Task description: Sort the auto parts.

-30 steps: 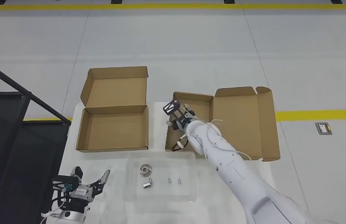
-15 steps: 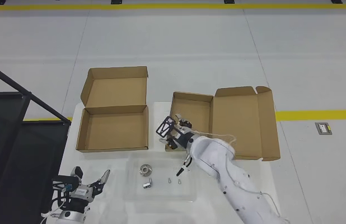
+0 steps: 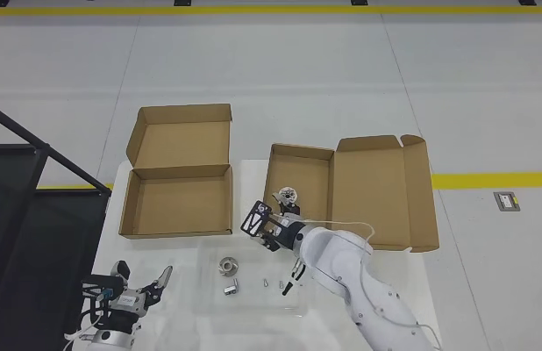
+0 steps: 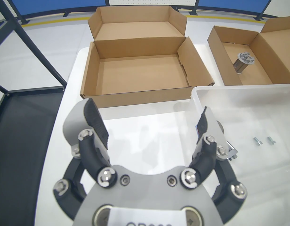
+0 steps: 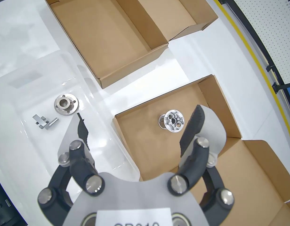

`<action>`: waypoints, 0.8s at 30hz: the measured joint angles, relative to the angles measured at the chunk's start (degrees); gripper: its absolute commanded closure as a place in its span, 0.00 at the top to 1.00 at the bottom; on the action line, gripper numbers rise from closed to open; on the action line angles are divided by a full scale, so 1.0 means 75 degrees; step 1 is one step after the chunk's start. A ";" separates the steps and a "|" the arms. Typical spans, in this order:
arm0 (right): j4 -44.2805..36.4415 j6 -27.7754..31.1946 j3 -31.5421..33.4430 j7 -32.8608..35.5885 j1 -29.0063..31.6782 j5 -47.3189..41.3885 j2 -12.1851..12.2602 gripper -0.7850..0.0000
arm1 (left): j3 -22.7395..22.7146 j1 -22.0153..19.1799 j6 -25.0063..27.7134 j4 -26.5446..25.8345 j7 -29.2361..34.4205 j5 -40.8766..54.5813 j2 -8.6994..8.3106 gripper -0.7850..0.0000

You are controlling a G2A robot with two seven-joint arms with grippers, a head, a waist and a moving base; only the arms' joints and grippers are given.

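A clear plastic tray [image 3: 297, 298] at the table's front holds a round metal flange [image 3: 227, 263], a small bracket [image 3: 230, 285] and two bolts [image 3: 273, 283]. A metal spool-shaped part [image 3: 287, 196] lies in the right cardboard box [image 3: 310, 158]. My right gripper [image 3: 256, 219] hovers open and empty over the near left corner of that box, next to the tray's far edge. From its wrist I see the spool [image 5: 172, 124], flange [image 5: 66, 104] and bracket [image 5: 45, 123]. My left gripper [image 4: 147, 109] stands open and empty at the front left, beside the tray [image 4: 241, 95].
An empty cardboard box [image 3: 176, 206] with its lid folded back stands at the back left. The right box's lid [image 3: 381, 189] lies open to the right. A black metal frame [image 3: 25, 149] and a dark shelf border the table's left side.
My right gripper has drawn back from inside the right box toward the tray. The spool part now lies uncovered in that box. The left arm has not moved.
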State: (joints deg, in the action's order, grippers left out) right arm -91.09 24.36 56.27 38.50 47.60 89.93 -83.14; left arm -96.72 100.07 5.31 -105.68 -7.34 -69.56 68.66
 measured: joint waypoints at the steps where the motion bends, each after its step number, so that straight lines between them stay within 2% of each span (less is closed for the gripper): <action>1: 0.0000 0.0000 0.0000 0.0000 0.0000 0.0000 0.0000 1.00 | 0.0000 0.0000 0.0000 0.0000 0.0000 0.0000 0.0000 1.00; 5: 0.0020 -0.0032 -0.0021 0.0040 0.0032 0.0068 0.0004 1.00 | 0.0000 0.0000 0.0000 0.0000 0.0000 0.0000 0.0000 1.00; 12: 0.0019 -0.0204 -0.0580 -0.0046 0.0301 0.0289 -0.0074 1.00 | 0.0000 0.0000 0.0000 0.0000 0.0000 0.0000 0.0000 1.00; 24: 0.0054 -0.0991 -0.1497 0.1407 0.0764 0.0458 -0.0294 1.00 | 0.0000 0.0000 0.0000 0.0000 0.0000 0.0000 0.0000 1.00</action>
State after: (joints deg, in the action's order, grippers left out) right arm -90.69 16.92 45.04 49.06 53.33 93.36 -85.35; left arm -96.72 100.07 5.31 -105.68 -7.34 -69.56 68.66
